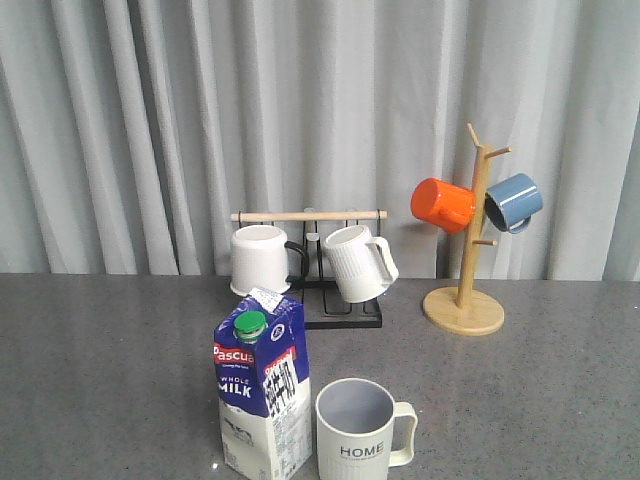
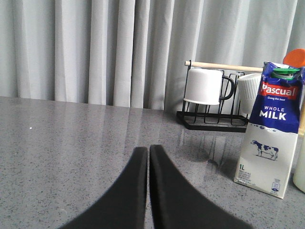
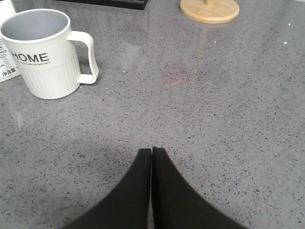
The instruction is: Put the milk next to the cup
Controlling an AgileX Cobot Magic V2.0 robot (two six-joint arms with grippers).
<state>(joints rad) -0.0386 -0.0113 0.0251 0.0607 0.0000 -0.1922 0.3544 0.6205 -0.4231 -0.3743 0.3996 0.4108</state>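
Grey speckled worktop [image 1: 120,340], grey curtain [image 1: 150,120] behind.

Left pincer [image 2: 148,149]: fingers pressed together, holding nothing, low over bare worktop; milk at its 2 o'clock in the wrist view, well apart.

Milk [image 1: 262,395] upright at the near edge, green cap [image 1: 250,323] on top. Cup [image 1: 358,432] just beside it at 3 o'clock, upright, "HOME" facing the camera, handle pointing to 3 o'clock. Whether carton and cup touch: cannot tell.

Behind the milk at 12 o'clock, a black rack [image 1: 330,300] with wooden bar carries a white mug [image 1: 260,260] and a ribbed mug [image 1: 358,262].

Far right, a wooden mug tree [image 1: 465,290] bears an orange mug [image 1: 442,204] and a blue mug [image 1: 513,201].

Right pincer [image 3: 152,151]: fingers together, empty, over worktop; cup at its 10 o'clock in the wrist view.
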